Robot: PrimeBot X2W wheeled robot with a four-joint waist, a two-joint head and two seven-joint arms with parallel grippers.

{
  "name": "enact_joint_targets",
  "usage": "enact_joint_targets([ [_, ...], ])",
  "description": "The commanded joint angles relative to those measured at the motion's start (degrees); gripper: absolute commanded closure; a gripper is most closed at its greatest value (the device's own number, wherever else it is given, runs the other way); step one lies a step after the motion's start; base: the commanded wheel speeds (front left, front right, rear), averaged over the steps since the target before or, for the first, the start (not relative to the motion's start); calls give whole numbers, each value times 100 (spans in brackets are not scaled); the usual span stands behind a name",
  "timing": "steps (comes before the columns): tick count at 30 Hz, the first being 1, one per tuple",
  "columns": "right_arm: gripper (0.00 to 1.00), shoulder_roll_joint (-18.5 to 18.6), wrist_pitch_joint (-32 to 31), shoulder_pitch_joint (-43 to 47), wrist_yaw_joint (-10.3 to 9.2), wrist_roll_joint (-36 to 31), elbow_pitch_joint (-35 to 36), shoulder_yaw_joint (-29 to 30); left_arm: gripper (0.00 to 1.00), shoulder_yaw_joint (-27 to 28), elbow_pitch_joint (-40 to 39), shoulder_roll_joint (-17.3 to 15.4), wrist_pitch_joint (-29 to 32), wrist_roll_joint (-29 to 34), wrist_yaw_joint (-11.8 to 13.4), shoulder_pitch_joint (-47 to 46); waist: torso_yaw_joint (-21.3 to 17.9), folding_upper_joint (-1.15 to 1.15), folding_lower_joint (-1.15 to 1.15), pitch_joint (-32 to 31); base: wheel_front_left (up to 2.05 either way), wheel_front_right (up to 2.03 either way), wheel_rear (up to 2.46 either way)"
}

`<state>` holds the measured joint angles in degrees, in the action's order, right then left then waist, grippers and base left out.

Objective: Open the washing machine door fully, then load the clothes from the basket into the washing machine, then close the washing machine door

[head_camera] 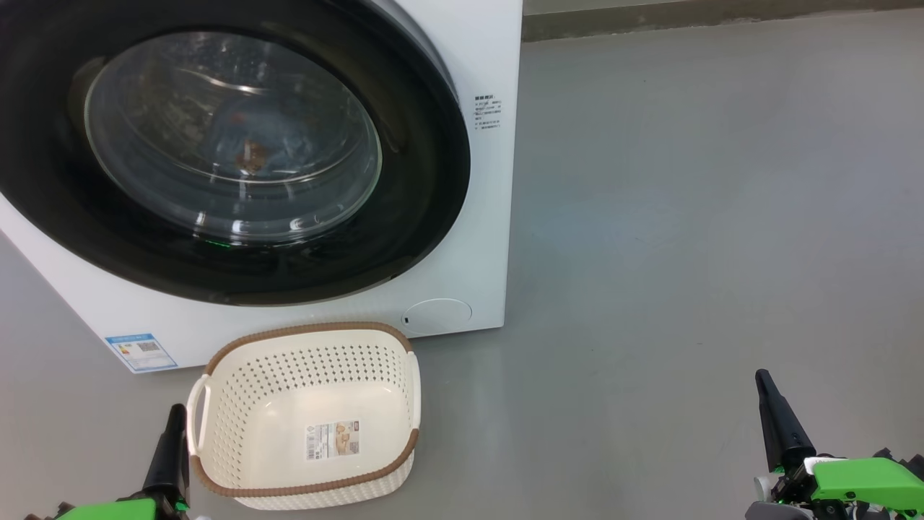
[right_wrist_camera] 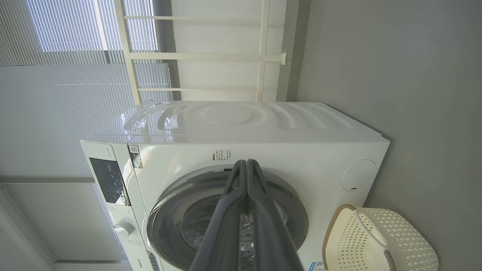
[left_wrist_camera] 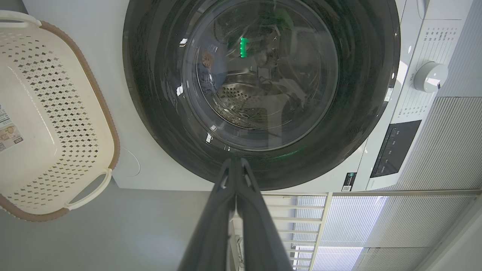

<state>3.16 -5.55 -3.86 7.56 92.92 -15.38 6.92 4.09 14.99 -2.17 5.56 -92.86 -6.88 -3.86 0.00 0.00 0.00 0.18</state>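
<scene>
Status check: the washing machine door (head_camera: 231,144) sits flat against the front of the washing machine (head_camera: 491,72), with no gap showing along its edge in the right wrist view. Whether the latch has caught cannot be told by eye. The basket (head_camera: 303,328) stands on the grey floor (head_camera: 686,217) just in front of the machine, below the door, holding nothing but its label sticker (head_camera: 332,440). The clothes (head_camera: 249,148) lie inside, seen through the glass as a light-blue heap with an orange-brown mark. Judgement: opening, loading and closing all look done; at most a check of the latch is left. The left tool (head_camera: 175,415) is held level, well above the height of the basket, fingers pressed together on nothing. The right tool (head_camera: 765,386) is well off to the right over bare floor, likewise closed and carrying nothing. Materials: the door is a wide glossy black ring around a clear bulging bowl that throws strong reflections. The cabinet is smooth white, with a blue sticker (head_camera: 141,352) lower left and a round flap (head_camera: 437,316) lower right. The perforated steel drum (left_wrist_camera: 241,101) shows behind the glass. The basket is rigid cream plastic, rectangular with rounded corners, walls punched with small holes, rim brown and woven-looking. The floor is matte and even.
</scene>
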Motion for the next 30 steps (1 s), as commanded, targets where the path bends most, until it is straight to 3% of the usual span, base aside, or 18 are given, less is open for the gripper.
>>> enact_joint_targets([
  [1, 100, 9, -55, -227, -8, -36, 138, -88, 100, 200, -96, -104, 58, 35, -60, -229, 0, 0, 0, 0, 0, 0, 0],
  [30, 100, -4, -70, -229, -8, -51, 137, -69, 100, 218, -96, -92, 72, 49, -60, -230, 0, 0, 0, 0, 0, 0, 0],
])
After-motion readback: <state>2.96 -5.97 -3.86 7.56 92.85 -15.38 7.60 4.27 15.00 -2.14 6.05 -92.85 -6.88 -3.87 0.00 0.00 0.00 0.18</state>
